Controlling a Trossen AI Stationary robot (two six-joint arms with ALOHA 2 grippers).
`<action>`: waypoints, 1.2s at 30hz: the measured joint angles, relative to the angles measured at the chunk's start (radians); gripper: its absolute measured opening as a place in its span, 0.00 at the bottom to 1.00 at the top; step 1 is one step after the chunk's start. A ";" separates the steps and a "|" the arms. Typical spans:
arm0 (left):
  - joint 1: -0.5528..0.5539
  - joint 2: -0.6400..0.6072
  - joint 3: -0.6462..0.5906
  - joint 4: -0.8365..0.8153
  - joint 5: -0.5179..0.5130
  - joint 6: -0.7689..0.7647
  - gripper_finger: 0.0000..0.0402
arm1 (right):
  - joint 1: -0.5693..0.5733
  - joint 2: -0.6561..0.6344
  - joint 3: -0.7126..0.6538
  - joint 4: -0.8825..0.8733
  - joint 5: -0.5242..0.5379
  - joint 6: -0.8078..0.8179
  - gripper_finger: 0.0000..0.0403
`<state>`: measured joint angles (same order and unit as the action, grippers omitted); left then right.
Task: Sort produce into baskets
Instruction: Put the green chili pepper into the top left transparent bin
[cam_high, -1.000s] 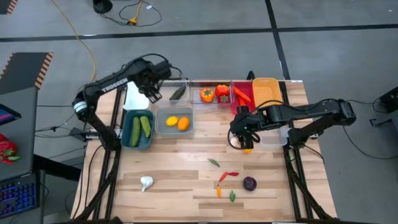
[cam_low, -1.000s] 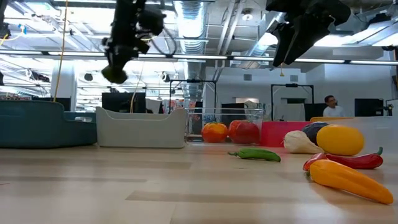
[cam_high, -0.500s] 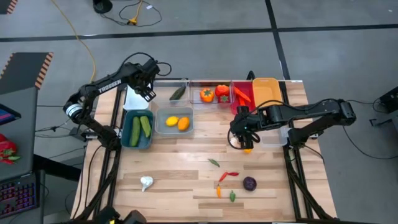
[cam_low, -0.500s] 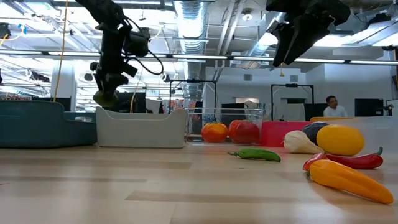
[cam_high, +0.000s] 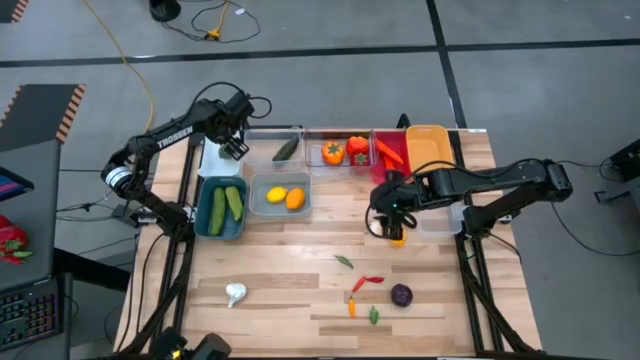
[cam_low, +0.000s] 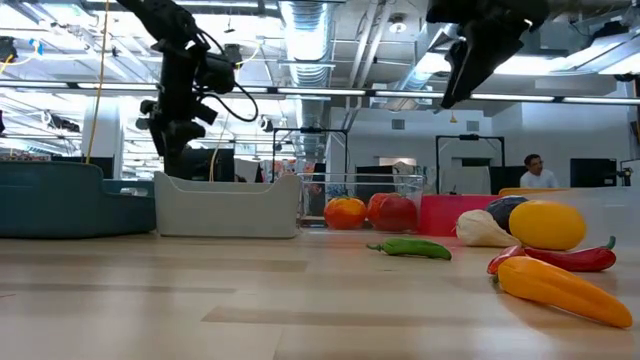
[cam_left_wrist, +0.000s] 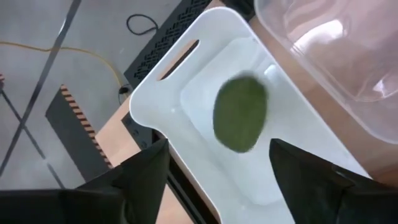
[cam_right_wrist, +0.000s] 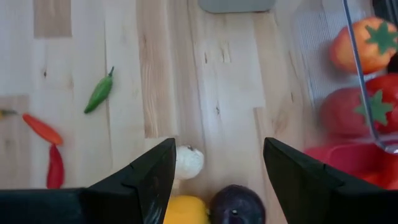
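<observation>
While the overhead hides it behind the left gripper (cam_high: 233, 143), the left wrist camera shows a green lime (cam_left_wrist: 240, 114) in the white basket (cam_left_wrist: 186, 93), jaws spread wide. It was still gripped a second ago. Right gripper (cam_high: 392, 222) hovers open over a garlic (cam_right_wrist: 187, 161), lemon (cam_right_wrist: 187, 210) and purple ball (cam_right_wrist: 237, 204). Two cucumbers (cam_high: 226, 206) sit in the teal basket (cam_high: 204, 227).

I see a pale wooden table (cam_high: 300, 300) carrying tubs along its far edge: white (cam_high: 215, 158), clear (cam_high: 285, 148), red (cam_high: 390, 152), orange (cam_high: 428, 145), with teal (cam_high: 221, 208) and grey-blue (cam_high: 280, 195) nearer. Loose on the boards lie a garlic (cam_high: 235, 294), a purple ball (cam_high: 401, 295) and chillies (cam_high: 368, 283).
</observation>
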<state>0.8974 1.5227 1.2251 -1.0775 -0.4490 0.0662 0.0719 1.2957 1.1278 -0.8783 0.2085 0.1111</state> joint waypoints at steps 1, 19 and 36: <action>0.000 0.000 0.000 0.000 0.003 0.000 0.68 | 0.000 0.000 0.000 0.000 0.000 0.028 0.67; -0.014 0.000 0.102 0.136 0.225 -0.004 0.70 | 0.191 0.054 -0.001 0.192 0.000 0.292 0.67; -0.217 0.000 0.157 0.224 0.375 0.024 0.69 | 0.248 0.446 0.000 0.375 0.054 0.274 0.67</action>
<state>0.6804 1.5227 1.3819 -0.8536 -0.0743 0.0900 0.3195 1.7413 1.1274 -0.5032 0.2624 0.3851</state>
